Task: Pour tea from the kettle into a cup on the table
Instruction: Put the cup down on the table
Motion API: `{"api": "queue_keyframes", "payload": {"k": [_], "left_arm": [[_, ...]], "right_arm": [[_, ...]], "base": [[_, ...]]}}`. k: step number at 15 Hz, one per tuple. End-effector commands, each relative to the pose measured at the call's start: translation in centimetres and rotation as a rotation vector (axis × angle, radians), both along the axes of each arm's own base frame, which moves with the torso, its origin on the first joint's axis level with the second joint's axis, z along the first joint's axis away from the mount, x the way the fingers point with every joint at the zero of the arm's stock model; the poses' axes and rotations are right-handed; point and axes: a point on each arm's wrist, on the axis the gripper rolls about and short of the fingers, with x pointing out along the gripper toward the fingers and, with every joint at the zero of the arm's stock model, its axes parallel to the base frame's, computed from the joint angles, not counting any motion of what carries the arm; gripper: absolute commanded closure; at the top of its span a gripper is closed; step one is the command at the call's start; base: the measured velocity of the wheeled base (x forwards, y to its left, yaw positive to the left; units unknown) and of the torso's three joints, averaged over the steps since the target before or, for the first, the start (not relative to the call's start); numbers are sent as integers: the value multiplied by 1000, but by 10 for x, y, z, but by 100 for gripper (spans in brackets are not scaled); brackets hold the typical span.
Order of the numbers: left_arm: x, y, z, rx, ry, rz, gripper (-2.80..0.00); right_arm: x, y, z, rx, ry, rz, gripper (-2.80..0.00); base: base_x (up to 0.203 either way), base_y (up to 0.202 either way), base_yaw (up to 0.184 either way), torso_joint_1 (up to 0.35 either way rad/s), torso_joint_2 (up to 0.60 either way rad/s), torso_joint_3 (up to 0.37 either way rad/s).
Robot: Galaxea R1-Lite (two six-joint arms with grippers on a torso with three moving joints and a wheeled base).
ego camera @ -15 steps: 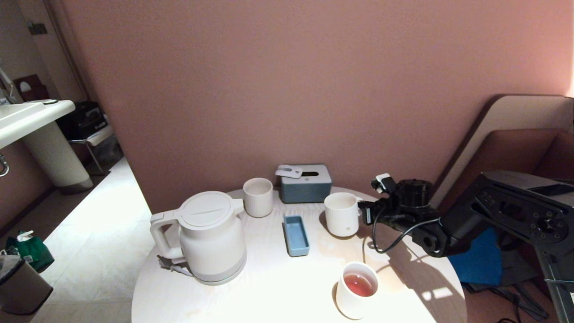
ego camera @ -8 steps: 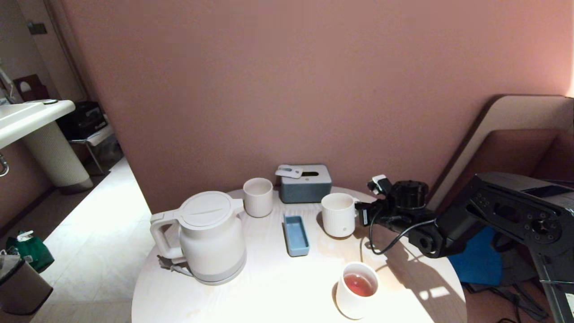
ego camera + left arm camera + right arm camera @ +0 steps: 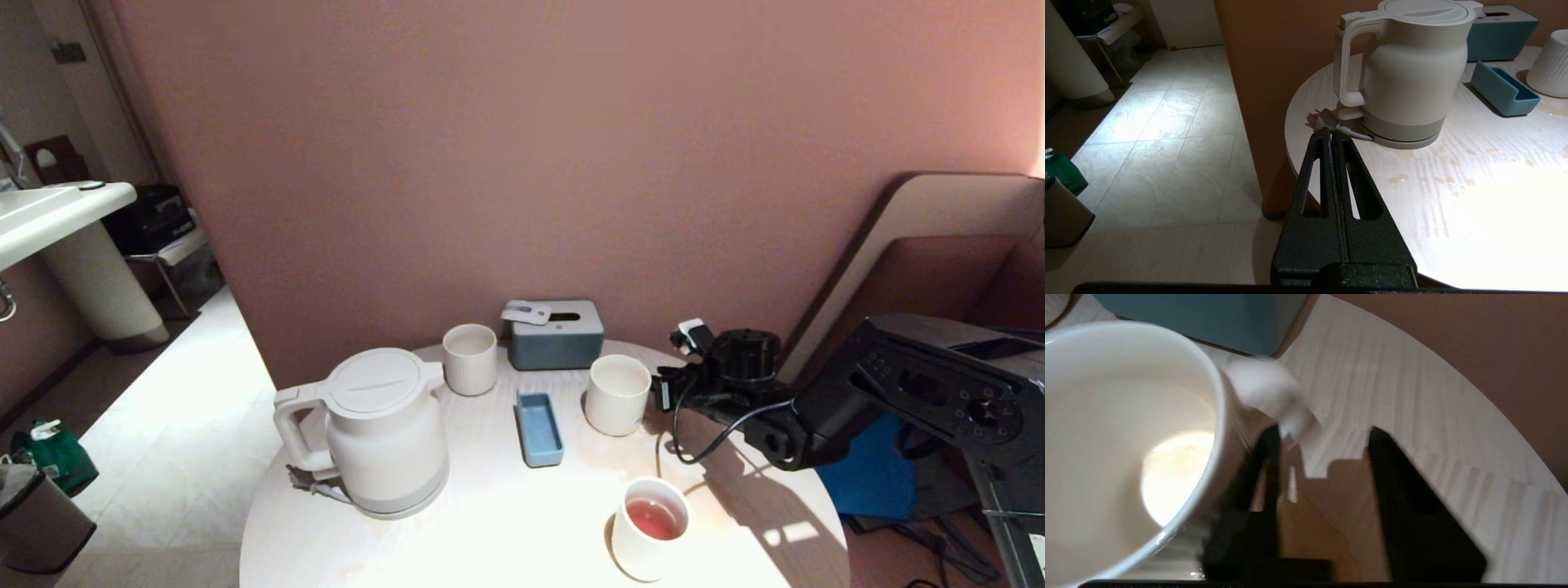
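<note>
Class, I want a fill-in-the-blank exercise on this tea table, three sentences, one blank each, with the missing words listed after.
1. The kettle stands with its lid ____.
2. The long blue tray lies between the kettle and the ribbed ____ beside the right gripper.
3. The smooth cup nearest the camera holds ____ liquid.

Missing words: shut; mug; pink
</note>
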Motion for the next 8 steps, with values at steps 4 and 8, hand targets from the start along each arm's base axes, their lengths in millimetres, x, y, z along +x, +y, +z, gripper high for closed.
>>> {"api": "queue_keyframes", "payload": {"k": [4,8], "left_arm": [[0,0,0,0,1,0,0],[0,0,0,0,1,0,0]], "right_arm": [[-5,1,2,-3,4,5,-280],[-20,-13,22,-9,-4,-21,-280]], "base": [[0,0,0,0,0,0],[0,0,0,0,0,0]]}}
